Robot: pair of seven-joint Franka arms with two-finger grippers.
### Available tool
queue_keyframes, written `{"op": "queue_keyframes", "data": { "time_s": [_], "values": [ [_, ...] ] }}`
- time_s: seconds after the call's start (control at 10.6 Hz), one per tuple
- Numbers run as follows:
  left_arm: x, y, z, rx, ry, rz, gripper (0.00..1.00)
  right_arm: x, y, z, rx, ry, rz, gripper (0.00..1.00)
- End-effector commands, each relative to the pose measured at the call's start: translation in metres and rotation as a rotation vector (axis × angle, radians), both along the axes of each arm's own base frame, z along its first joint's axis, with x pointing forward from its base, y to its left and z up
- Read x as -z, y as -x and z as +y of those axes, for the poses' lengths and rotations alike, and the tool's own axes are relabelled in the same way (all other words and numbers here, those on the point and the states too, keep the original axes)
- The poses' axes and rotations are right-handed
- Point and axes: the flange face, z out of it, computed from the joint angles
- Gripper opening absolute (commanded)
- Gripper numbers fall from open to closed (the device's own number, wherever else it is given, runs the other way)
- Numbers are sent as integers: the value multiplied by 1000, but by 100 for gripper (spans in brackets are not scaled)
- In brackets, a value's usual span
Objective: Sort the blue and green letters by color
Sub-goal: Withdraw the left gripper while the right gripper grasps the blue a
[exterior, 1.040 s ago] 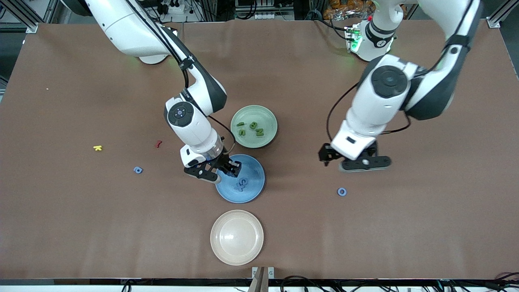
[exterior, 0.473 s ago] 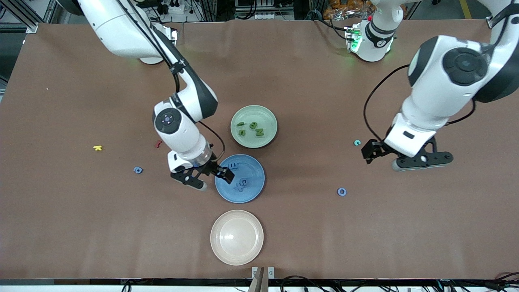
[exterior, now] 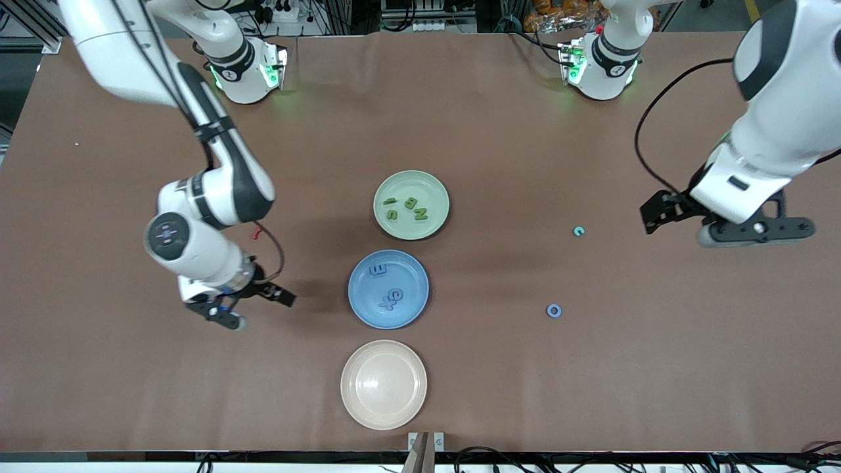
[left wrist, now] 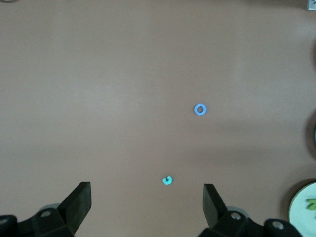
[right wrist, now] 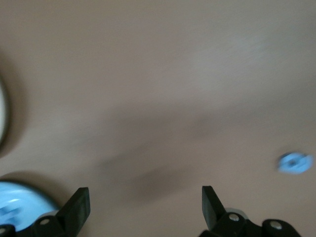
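Several olive green letters [exterior: 412, 203] lie in the green plate [exterior: 441, 197]. Three blue letters [exterior: 387, 292] lie in the blue plate [exterior: 358, 309]. A blue O [exterior: 554, 310] lies on the bare table toward the left arm's end and also shows in the left wrist view [left wrist: 200, 109]. Another blue letter [right wrist: 295, 163] shows only in the right wrist view. My right gripper [exterior: 279, 295] [right wrist: 144, 205] is open and empty over bare table beside the blue plate. My left gripper [exterior: 659, 211] [left wrist: 147, 202] is open and empty, up in the air.
A teal C [exterior: 578, 230] [left wrist: 168, 180] lies farther from the front camera than the blue O. A cream plate [exterior: 384, 384] stands empty, nearest the front camera. A tiny dark red letter [exterior: 256, 231] shows beside the right arm. The yellow K is hidden.
My right gripper left a blue letter in the blue plate and swung away toward the right arm's end. My left arm swung toward its own end, uncovering the teal C.
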Motion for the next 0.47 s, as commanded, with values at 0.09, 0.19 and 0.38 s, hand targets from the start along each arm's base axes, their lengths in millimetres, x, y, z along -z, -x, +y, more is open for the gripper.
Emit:
{"op": "queue_keyframes", "data": {
  "time_s": [0.09,0.19,0.38],
  "values": [
    [-22,18,33,101,-27,35,100,18,9,-97,-39,103,26,100],
    [-26,20,39,100,-33,37,100,31,14,-116,-24,117,33,100],
    [-32,21,55,122,-36,35,100,58,34,-123,-8,111,42,100]
  ]
}}
